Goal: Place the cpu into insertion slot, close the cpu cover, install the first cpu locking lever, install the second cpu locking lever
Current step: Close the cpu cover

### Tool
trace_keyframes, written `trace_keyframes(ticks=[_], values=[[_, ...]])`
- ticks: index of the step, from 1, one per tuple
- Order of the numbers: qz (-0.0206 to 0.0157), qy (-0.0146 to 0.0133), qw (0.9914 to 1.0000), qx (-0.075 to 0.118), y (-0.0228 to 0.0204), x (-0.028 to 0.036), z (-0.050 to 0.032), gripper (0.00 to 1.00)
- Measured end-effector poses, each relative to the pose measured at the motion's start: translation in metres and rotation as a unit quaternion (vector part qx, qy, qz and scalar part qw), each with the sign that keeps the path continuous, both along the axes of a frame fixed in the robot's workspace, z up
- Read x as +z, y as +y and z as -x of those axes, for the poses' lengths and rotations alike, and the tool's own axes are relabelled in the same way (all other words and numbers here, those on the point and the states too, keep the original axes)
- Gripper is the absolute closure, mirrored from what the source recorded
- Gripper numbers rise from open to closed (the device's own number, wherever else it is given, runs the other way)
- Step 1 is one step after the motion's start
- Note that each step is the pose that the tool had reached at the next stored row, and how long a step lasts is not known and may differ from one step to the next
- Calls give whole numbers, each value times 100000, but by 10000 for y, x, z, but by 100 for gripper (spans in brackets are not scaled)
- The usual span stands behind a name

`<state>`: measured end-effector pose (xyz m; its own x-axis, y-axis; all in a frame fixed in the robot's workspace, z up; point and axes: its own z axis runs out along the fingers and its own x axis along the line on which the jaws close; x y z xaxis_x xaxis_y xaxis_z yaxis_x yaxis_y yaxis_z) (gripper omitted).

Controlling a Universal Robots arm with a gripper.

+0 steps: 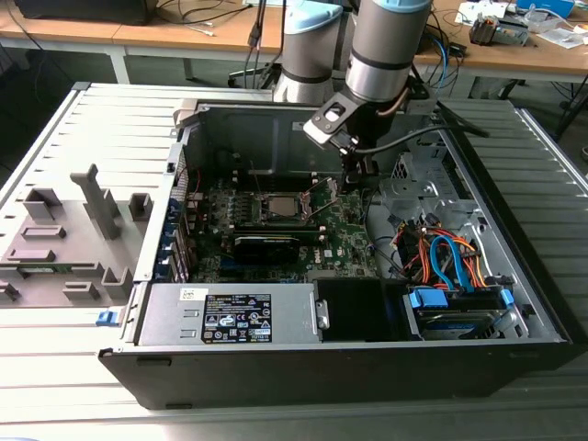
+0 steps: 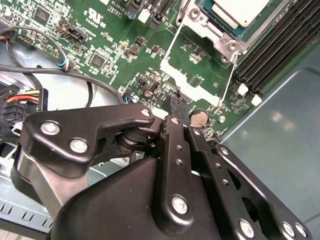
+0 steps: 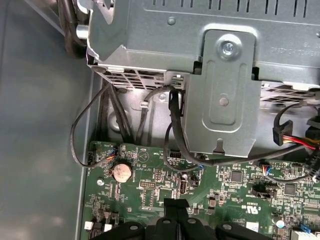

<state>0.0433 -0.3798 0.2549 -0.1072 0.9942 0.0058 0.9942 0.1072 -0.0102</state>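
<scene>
Inside the open computer case (image 1: 349,367), which lies on its side on the slatted grey tabletop (image 1: 55,386), the green motherboard (image 1: 344,234) faces upward. The cpu (image 2: 235,10) is a flat square chip with a dull silver-grey metal top. In the second wrist view it sits in the insertion slot (image 2: 200,20), framed by the slot's silvery rim and round screw heads. The cpu cover (image 2: 187,85), a thin silvery frame with a large square cut-out, is open beside the slot, and green board shows through its middle. Its angle of tilt cannot be judged. In the exterior view the chip lies near the centre of the board, toward the exterior view's left of the hand (image 1: 356,179).

The hand's black fingers are pressed together, with nothing visible between them. Their tips hang just beside the free edge of the cover, close to a coin cell battery (image 2: 200,118). Contact with the cover cannot be determined.

Markings: the board carries white silkscreen print and certification marks. The power supply (image 1: 230,317) along the case's near wall bears a white-and-black rating label (image 1: 237,323) and a small white sticker (image 1: 190,294). In the first wrist view, stamped lettering runs along the metal drive cage (image 3: 225,100).
</scene>
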Motion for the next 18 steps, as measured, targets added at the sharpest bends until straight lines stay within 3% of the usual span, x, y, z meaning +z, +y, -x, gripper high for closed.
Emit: trace_keyframes(ticks=[7,8,10,16,18], values=[[-25,53,99977,2152,34,-52,0,89],[-26,157,99976,2189,36,-59,0,89],[-31,764,99973,2209,39,-75,0,89],[-43,788,99973,2205,40,-75,0,89],[-362,780,99972,2197,40,-76,6,89]])
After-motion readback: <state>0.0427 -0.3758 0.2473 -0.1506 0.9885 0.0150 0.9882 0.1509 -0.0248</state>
